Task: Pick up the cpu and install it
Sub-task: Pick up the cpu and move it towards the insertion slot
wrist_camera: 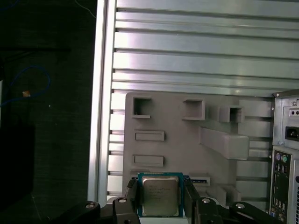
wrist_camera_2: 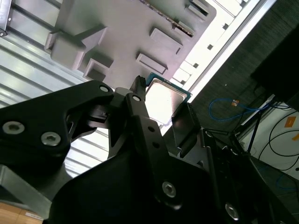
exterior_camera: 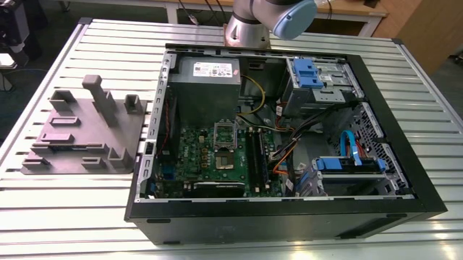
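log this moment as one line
gripper: shut on cpu | cpu: gripped at two opposite edges, grey tray behind it | install: not yet done

The hand (wrist_camera: 160, 192) hangs facing downward, its two black fingers (wrist_camera: 132, 193) clamped on the cpu (wrist_camera: 160, 200).

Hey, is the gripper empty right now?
No, in the first wrist view the cpu sits clamped between the fingers of the gripper, with the grey tray behind it.
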Motion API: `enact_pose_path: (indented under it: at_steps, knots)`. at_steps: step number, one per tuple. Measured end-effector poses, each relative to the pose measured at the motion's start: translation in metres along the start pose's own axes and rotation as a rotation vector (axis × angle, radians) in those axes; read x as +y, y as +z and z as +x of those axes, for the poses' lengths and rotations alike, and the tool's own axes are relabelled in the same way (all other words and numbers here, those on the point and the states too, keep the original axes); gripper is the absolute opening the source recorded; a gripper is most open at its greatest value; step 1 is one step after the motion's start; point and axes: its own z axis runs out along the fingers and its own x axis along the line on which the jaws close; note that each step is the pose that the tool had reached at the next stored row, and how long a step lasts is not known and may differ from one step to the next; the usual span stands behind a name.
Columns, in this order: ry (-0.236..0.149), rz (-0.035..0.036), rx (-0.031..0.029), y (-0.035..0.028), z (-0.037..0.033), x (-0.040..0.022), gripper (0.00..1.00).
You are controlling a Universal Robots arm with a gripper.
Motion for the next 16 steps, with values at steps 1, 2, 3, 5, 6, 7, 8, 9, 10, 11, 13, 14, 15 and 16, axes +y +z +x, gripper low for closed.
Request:
enact_pose_path:
  at_steps: [1,2,3,5,6,7,8,9,10,11,13,14,15,16]
  knots:
    - [0.0,0.0,0.0,0.0,-0.0001,0.0,0.47]
    - [0.0,0.0,0.0,0.0,-0.0003,0.0,0.47]
    - [0.0,0.0,0.0,0.0,-0.0005,0.0,0.47]
    - [0.0,0.0,0.0,0.0,-0.0012,0.0,0.47]
    - [0.0,0.0,-0.0001,0.0001,-0.0016,0.0,0.47]
    - [0.0,0.0,-0.0001,0.0001,-0.0017,-0.0001,0.47]
    - [0.0,0.0,-0.0001,0.0001,-0.0019,-0.0001,0.47]
    - [0.0,0.0,0.0,0.0,-0.0022,-0.0001,0.47]
    - [0.0,0.0,0.0,0.0,-0.0025,-0.0001,0.47]
    - [0.0,0.0,-0.0001,0.0,-0.0028,-0.0001,0.47]
    - [0.0,0.0,0.0,0.0,-0.0036,-0.0001,0.47]
    - [0.0,0.0,0.0,0.0001,-0.004,-0.0001,0.47]
    - [0.0,0.0001,0.0,0.0001,-0.0044,-0.0002,0.47]
    - [0.0,0.0001,0.0001,0.0,-0.005,-0.0002,0.47]
